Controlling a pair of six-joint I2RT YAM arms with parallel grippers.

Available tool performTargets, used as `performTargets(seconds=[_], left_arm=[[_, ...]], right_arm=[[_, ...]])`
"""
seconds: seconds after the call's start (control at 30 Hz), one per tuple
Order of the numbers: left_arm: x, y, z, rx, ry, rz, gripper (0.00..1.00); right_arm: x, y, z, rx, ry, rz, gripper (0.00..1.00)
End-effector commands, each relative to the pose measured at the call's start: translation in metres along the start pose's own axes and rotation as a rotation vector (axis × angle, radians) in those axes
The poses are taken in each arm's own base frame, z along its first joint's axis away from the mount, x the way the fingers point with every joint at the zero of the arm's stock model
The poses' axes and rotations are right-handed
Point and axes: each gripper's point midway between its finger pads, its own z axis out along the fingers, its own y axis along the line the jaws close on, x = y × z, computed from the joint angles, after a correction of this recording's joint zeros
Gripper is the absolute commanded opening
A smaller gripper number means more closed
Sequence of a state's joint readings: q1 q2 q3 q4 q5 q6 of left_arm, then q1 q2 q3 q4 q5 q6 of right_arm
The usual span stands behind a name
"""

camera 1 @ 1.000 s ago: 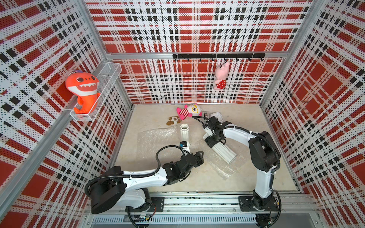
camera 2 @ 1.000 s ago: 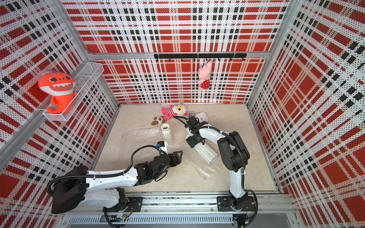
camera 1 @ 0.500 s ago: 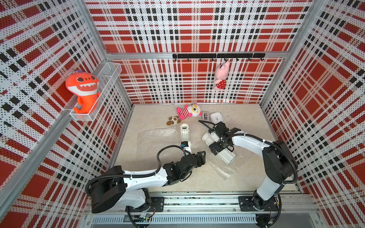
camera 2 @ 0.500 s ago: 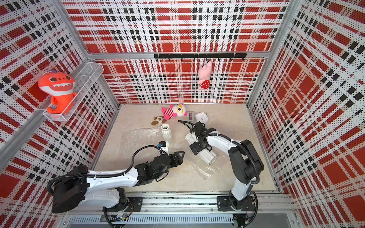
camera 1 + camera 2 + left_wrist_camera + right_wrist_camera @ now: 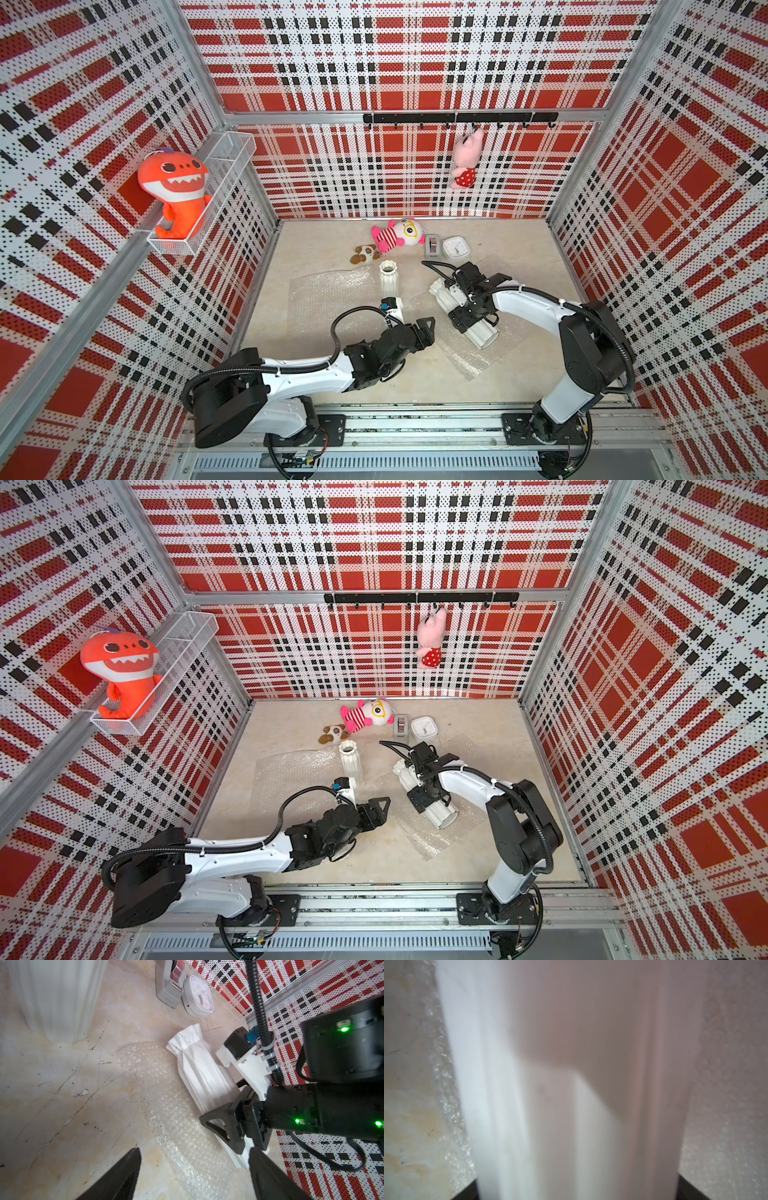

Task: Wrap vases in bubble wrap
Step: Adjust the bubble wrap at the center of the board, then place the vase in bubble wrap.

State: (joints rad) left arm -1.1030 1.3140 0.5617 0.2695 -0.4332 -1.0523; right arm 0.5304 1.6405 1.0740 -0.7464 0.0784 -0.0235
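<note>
The wider vase (image 5: 444, 293) lies on its side on the right-hand bubble wrap (image 5: 469, 357), rim toward the back. My right gripper (image 5: 471, 320) straddles its body, both jaws against its sides; the right wrist view is filled by the vase (image 5: 571, 1064). The slimmer vase (image 5: 388, 278) stands upright at the edge of the other bubble wrap sheet (image 5: 328, 299). My left gripper (image 5: 424, 328) hovers open just left of the lying vase. Its fingers (image 5: 124, 1172) frame the sheet's edge (image 5: 182, 1147), holding nothing.
A white square clock (image 5: 456, 248), a grey tape dispenser (image 5: 432, 246), a pink striped plush (image 5: 397, 235) and a small brown plush (image 5: 365, 254) sit along the back. An orange shark (image 5: 176, 187) fills a wall basket; a pink pig (image 5: 467, 160) hangs from the hook rail.
My right gripper has slid along the lying vase from its neck toward its base and widened slightly around it. The vase stayed put. The left gripper opened slightly and barely shifted.
</note>
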Motion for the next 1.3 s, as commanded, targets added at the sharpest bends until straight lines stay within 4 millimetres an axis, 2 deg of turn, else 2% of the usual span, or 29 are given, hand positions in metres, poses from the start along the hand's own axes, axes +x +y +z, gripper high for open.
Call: performTargets(seconds=[0.0,0.1,0.23,0.4,0.5,0.57,0.63,0.7,0.87,0.93,1.0,1.07,1.27], left_arm=[[-0.007,-0.008,-0.005,0.032,-0.018,-0.022,0.85],[-0.006,-0.005,-0.005,0.029,-0.02,-0.028,0.85],[-0.006,-0.001,-0.004,0.029,-0.024,-0.035,0.86],[-0.005,0.005,-0.004,0.017,-0.018,-0.039,0.86],[-0.004,0.008,-0.005,0.012,-0.02,-0.045,0.86],[-0.005,0.008,-0.005,0.014,-0.021,-0.047,0.86],[-0.007,0.008,-0.006,0.013,-0.023,-0.049,0.86],[-0.009,0.007,-0.007,0.015,-0.025,-0.046,0.87],[-0.013,0.009,-0.01,0.014,-0.031,-0.048,0.94],[-0.013,0.011,-0.013,0.012,-0.023,-0.047,0.98],[-0.012,0.019,-0.016,-0.01,-0.016,-0.043,0.98],[-0.012,0.025,-0.022,-0.007,-0.019,-0.053,0.98],[-0.014,0.053,-0.037,-0.041,-0.025,-0.079,0.98]], right_arm=[[-0.007,-0.013,-0.027,0.041,-0.067,0.007,0.64],[0.006,-0.018,-0.014,0.058,0.0,0.012,0.64],[-0.001,-0.019,-0.003,0.068,-0.021,0.016,0.65],[0.005,-0.022,0.014,0.091,0.021,0.004,0.69],[0.006,-0.021,0.016,0.088,0.014,0.0,0.86],[0.005,-0.02,0.014,0.083,0.005,-0.002,0.92],[0.003,-0.022,0.009,0.092,-0.005,-0.007,1.0],[-0.003,-0.024,-0.002,0.099,-0.038,0.004,1.0],[-0.02,-0.02,-0.045,0.065,-0.15,0.039,1.0],[-0.027,-0.021,-0.068,0.103,-0.192,0.068,1.0],[-0.033,-0.008,-0.092,0.087,-0.258,0.079,1.0],[-0.033,0.013,-0.101,0.067,-0.286,0.074,1.0],[0.0,0.064,-0.075,0.099,-0.175,0.036,0.98]])
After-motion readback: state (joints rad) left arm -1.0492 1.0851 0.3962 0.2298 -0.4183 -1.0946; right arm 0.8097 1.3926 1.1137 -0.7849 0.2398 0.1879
